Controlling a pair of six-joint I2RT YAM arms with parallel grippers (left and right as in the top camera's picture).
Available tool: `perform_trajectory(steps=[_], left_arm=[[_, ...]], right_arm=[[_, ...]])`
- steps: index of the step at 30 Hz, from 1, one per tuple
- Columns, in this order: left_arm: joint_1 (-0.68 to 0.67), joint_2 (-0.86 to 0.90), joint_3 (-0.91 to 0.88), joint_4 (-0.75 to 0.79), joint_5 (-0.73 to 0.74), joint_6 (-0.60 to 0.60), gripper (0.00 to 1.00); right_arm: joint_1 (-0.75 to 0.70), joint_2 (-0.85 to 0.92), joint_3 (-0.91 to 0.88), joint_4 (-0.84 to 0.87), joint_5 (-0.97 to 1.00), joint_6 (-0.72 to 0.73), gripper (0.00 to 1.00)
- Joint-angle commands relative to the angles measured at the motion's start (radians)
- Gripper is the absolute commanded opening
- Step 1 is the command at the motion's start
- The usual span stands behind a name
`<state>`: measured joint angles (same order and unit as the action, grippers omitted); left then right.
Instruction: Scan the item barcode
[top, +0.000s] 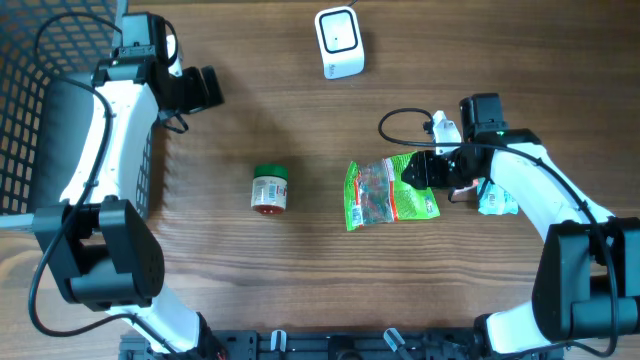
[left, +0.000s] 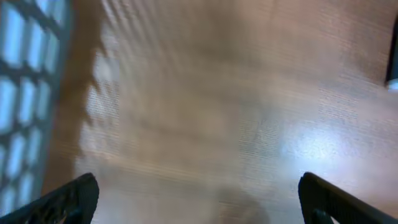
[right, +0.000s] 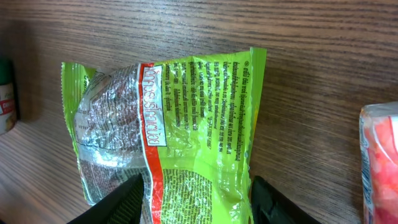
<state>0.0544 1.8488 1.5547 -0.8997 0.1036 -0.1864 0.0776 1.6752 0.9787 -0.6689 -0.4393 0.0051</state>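
While right gripper (right: 196, 202) pinches green bag (right: 186, 118) between its fingers | left gripper (left: 199, 196): spread wide | jar (top: 269, 189): beyond bag, ahead of right gripper | packet (right: 380, 163): just beside it

A jar with a green lid (top: 269, 189) lies left of centre on the wooden bench (top: 300, 290). A wire basket (top: 40, 110) stands at the far left. A small packet (top: 497, 200) lies at the right.

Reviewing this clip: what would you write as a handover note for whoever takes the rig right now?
Left gripper: open, empty, beside the basket.
Right gripper: jaws straddle the green packet at its end; firm grip unclear.
Green packet lies on the table, jar to its left, scanner at the far edge.
Done: packet reached. Left: lift it, present barcode to scanner.
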Motion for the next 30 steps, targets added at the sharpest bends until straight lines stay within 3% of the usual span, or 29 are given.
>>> perform_trajectory(steps=[1,3,5,7,12,15,16,17,21,30], left_arm=[[0.002,-0.014,0.008,-0.073,0.284,-0.01,1.0],[-0.007,-0.014,0.007,-0.09,0.495,-0.01,1.0],[-0.059,-0.014,0.002,-0.117,0.534,-0.01,1.0],[-0.149,-0.014,-0.001,-0.13,0.528,-0.009,1.0],[-0.341,-0.014,-0.001,0.011,0.525,-0.009,1.0],[-0.422,-0.013,-0.011,0.023,0.375,-0.082,0.98],[-0.449,-0.008,-0.032,0.032,0.327,-0.113,0.56],[-0.486,0.002,-0.071,0.048,0.274,-0.16,0.04],[-0.599,0.09,-0.195,0.146,0.262,-0.271,0.04],[-0.692,0.252,-0.204,0.188,0.243,-0.324,0.04]], right_arm=[[0.003,-0.009,-0.011,0.0,0.012,-0.002,0.56],[0.003,-0.009,-0.011,-0.006,-0.007,-0.002,0.56],[0.003,-0.009,-0.011,-0.005,-0.034,-0.001,0.56],[0.003,-0.009,-0.011,-0.005,-0.033,-0.001,0.56],[0.003,-0.009,-0.011,-0.013,-0.033,0.0,0.56],[0.003,-0.009,-0.011,-0.039,-0.033,0.019,0.56],[0.003,-0.009,-0.012,-0.04,-0.034,0.025,0.56],[0.003,-0.009,-0.013,-0.043,-0.034,0.025,0.56],[0.003,0.003,-0.04,-0.04,-0.134,0.024,0.55],[0.003,0.018,-0.18,0.085,-0.139,0.133,0.56]])
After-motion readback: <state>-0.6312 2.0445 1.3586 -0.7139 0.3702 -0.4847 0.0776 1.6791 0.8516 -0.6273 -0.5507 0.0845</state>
